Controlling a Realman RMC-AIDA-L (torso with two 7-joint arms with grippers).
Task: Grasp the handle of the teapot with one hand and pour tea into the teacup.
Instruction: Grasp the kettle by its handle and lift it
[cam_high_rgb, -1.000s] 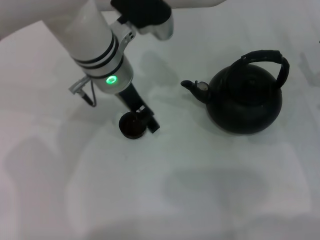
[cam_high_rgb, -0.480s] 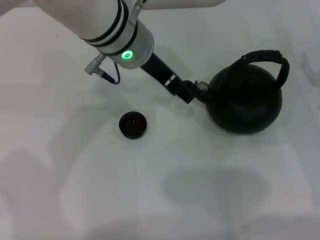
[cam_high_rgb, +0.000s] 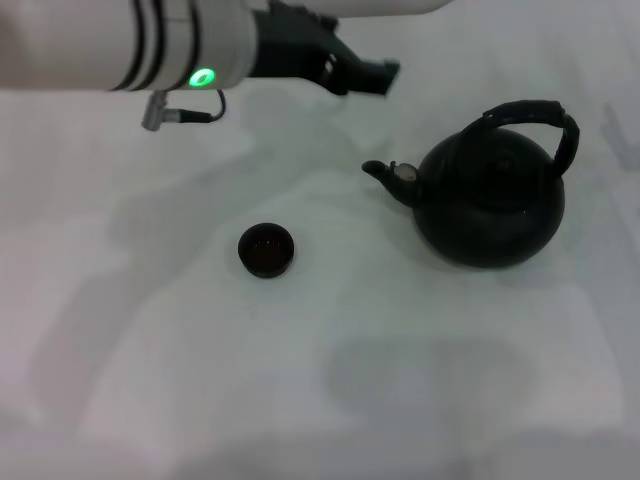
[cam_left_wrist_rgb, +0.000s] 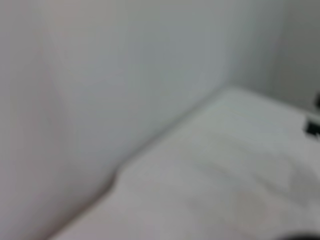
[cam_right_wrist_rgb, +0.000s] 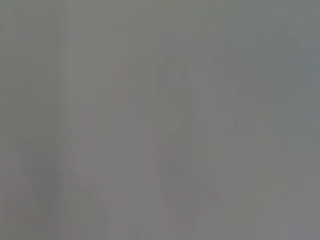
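Left gripper (cam_high_rgb: 385, 75) held high, fingers' state unclear, gripping nothing; teapot (cam_high_rgb: 490, 195) below-right of fingers, teacup (cam_high_rgb: 266, 250) well below-left.

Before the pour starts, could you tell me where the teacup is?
In the head view, the teacup stands alone on the white table, to the robot's left of the teapot.

A: What does the left arm (cam_high_rgb: 150, 45) look like from the head camera?

B: A thick white cylinder with three thin black rings near the wrist and a small round green light (cam_high_rgb: 204, 76) glowing on it.

A: Any wiring?

B: A silver plug (cam_high_rgb: 153, 118) with a thin dark cable looping below. Beyond the white part everything is black, ending in the left pincer (cam_high_rgb: 375, 77), probably blocky, though its outline is hard to read.
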